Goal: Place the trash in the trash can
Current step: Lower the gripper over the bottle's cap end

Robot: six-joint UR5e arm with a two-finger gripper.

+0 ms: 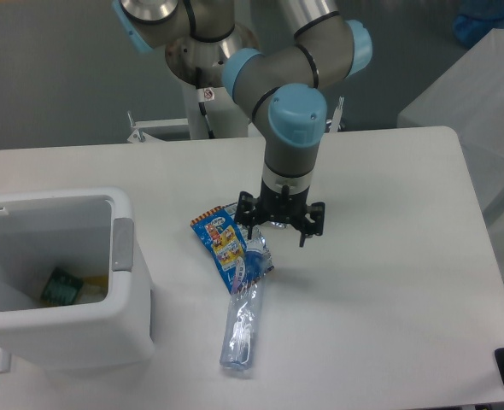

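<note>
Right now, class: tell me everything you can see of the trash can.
The trash can is a boxy white plastic bin with rounded corners and a grey latch on its right side. It stands upright and open at the table's left edge. Inside lie a green item and something yellow.

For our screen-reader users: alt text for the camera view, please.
An open gripper hangs low over silver foil on a white table, beside a blue wrapper and a crushed bottle. A white bin stands at left.
</note>
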